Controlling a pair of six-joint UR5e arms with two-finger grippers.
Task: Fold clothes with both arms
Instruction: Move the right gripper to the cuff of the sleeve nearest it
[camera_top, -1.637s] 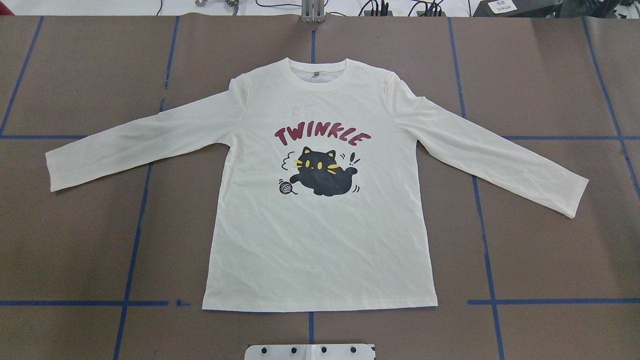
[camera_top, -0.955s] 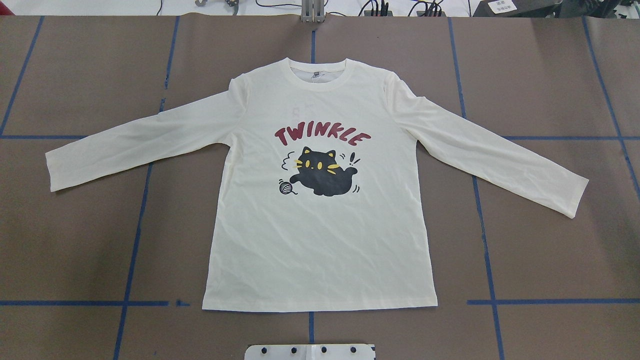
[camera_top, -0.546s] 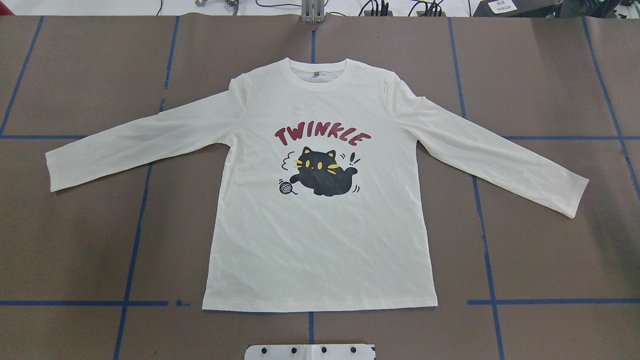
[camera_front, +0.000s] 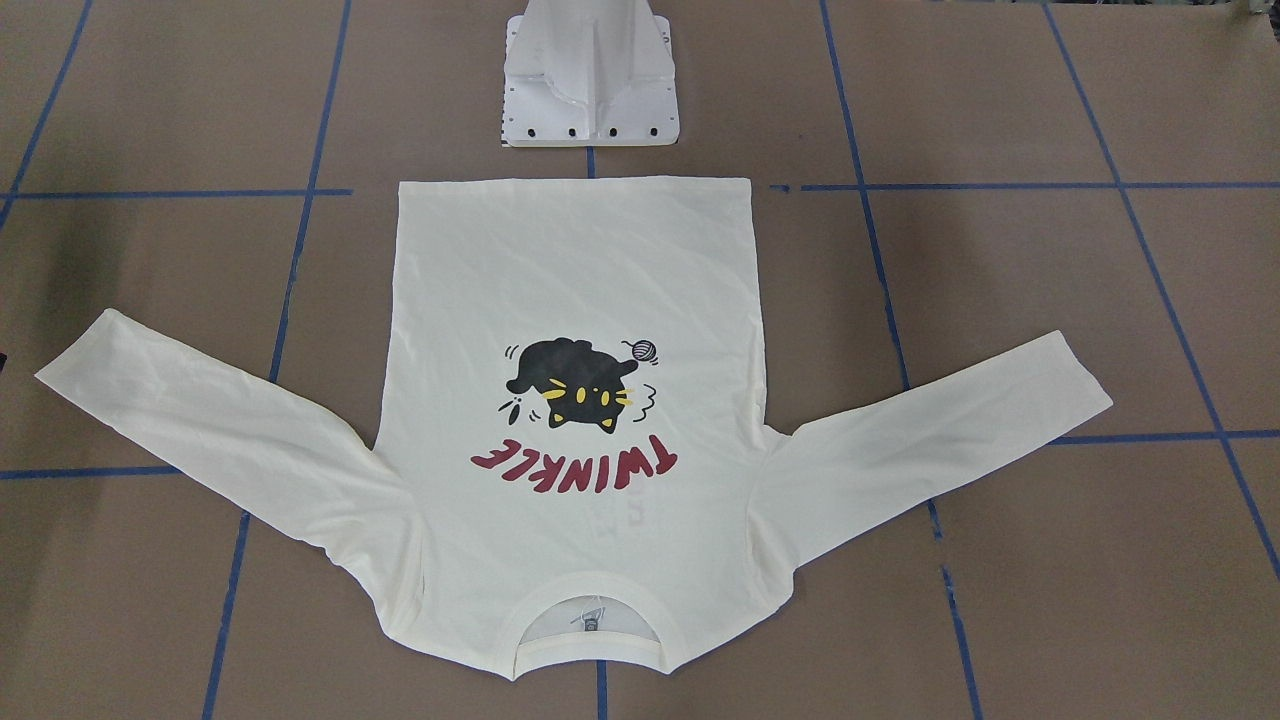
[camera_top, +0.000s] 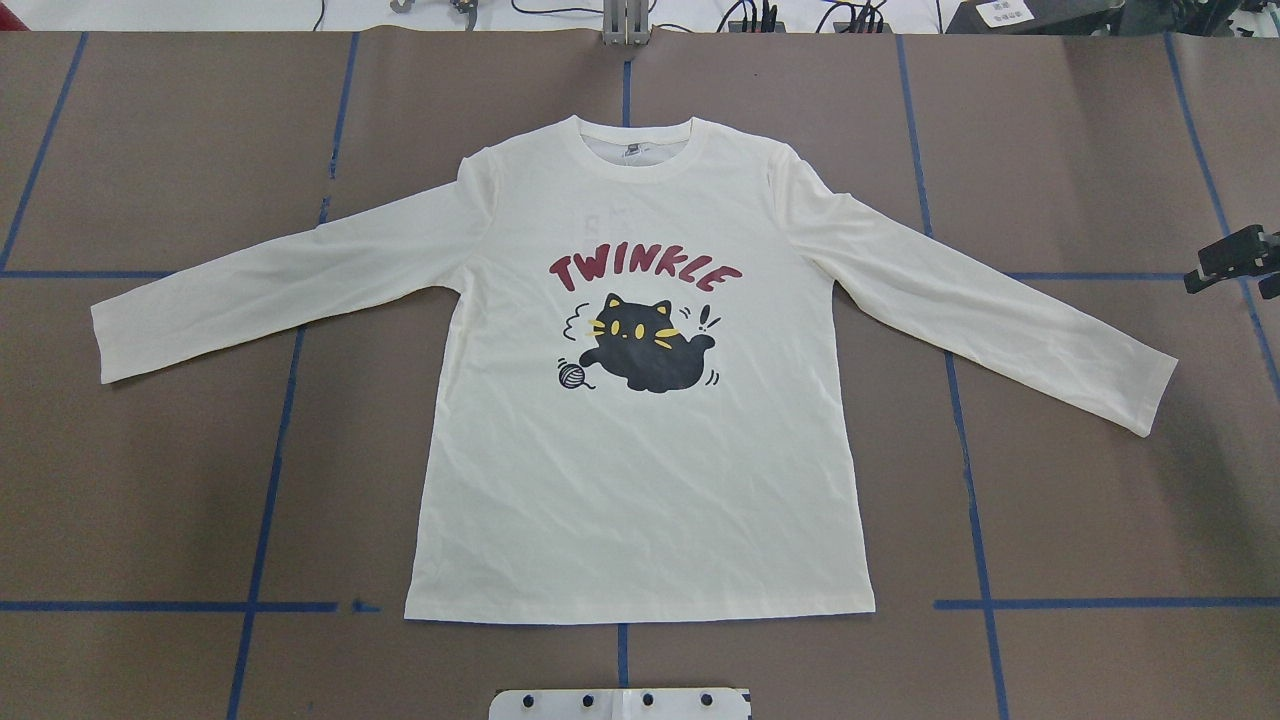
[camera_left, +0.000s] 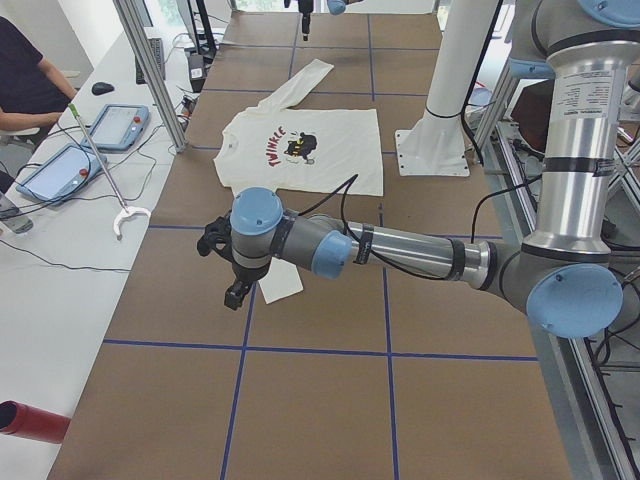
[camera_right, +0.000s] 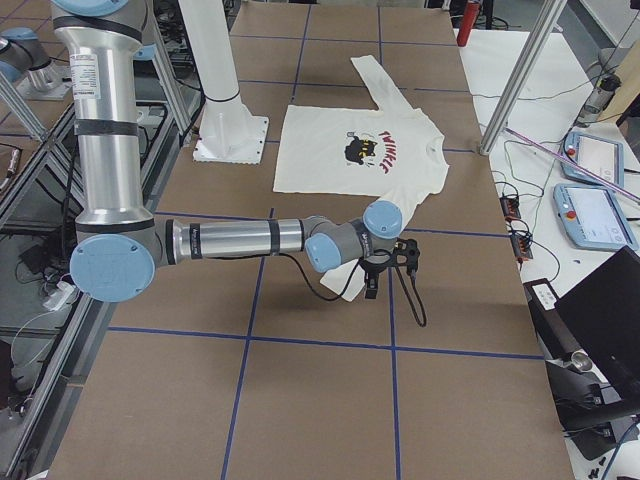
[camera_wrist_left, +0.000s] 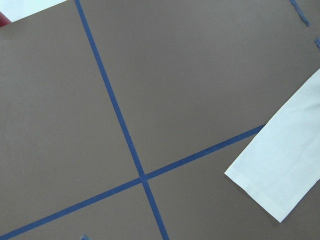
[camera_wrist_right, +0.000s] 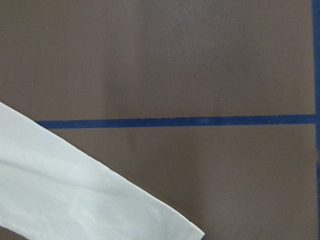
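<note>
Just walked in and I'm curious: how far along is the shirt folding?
Nothing is folded yet: the T-shirt lies flat, print up, sleeves spread. In hand: the left gripper and right gripper hang near the sleeve cuffs, holding nothing. Every fold is left to do.

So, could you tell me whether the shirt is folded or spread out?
Spread out: the T-shirt lies flat, print up, with no part folded over.

One T-shirt (camera_top: 640, 480) — two arms, left arm (camera_left: 400, 250) and right arm (camera_right: 240, 238) — one pedestal (camera_front: 590, 80).
</note>
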